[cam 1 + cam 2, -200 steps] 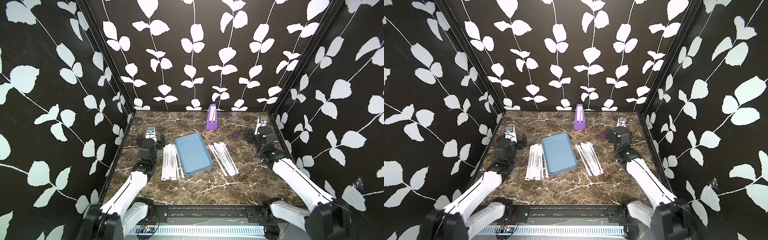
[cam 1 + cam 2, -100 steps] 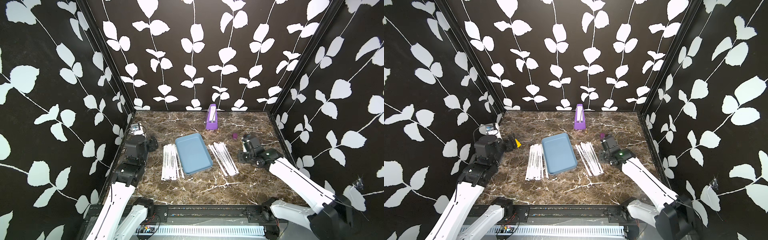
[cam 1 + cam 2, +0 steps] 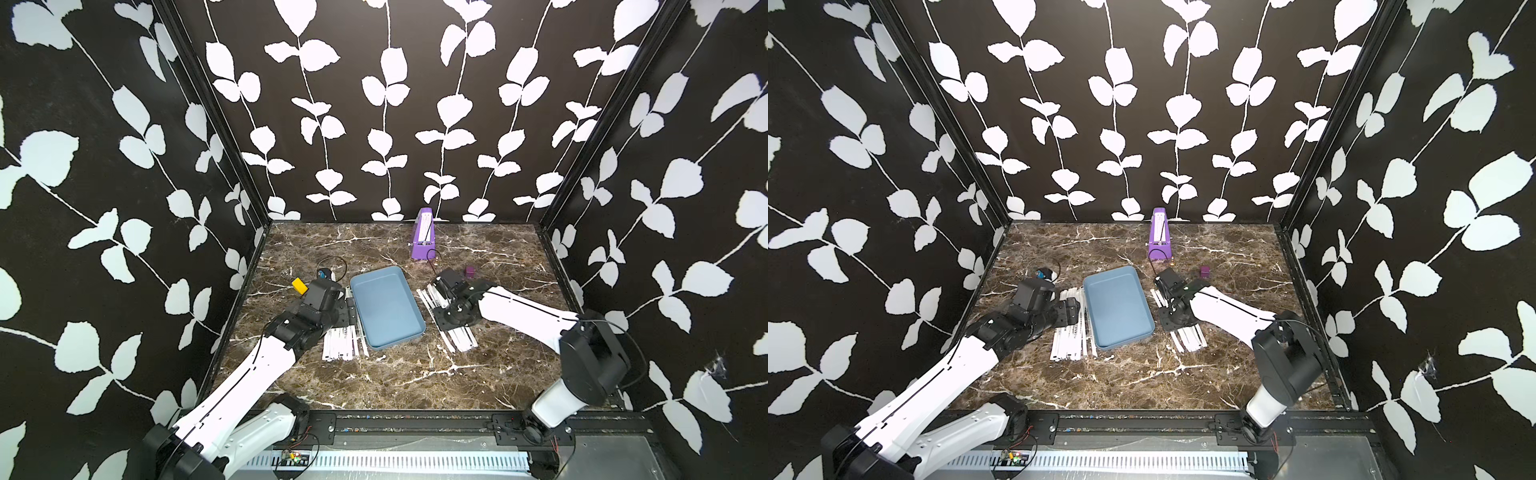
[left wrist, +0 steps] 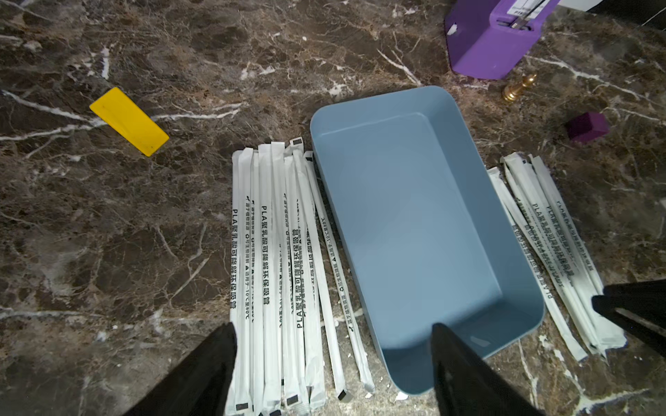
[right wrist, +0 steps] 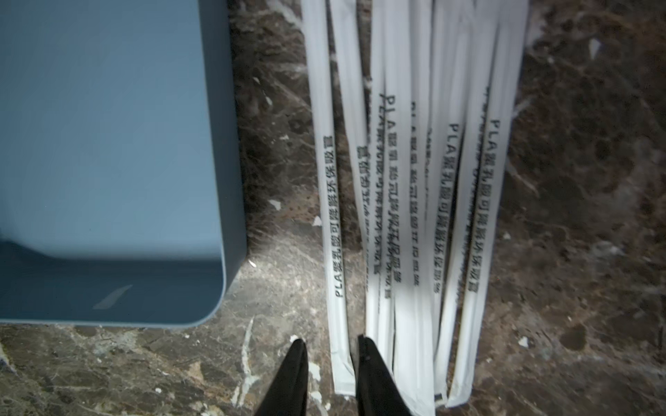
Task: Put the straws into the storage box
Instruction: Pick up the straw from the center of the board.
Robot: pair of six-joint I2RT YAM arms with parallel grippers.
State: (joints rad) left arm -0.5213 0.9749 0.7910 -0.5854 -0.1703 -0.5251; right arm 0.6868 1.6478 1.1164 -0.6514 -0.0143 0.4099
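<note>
The box sits empty in the middle of the surface, with straws bundled flat at its 9 o'clock and more at its 3 o'clock. The right jaws are narrowed about the end of the straw nearest the box; I cannot tell whether they pinch it yet. Thin and flat, it could slip free or drag overlapping neighbours. The left jaws are spread wide, one tip over the box's corner, and lowering them so risks shoving the box.
</note>
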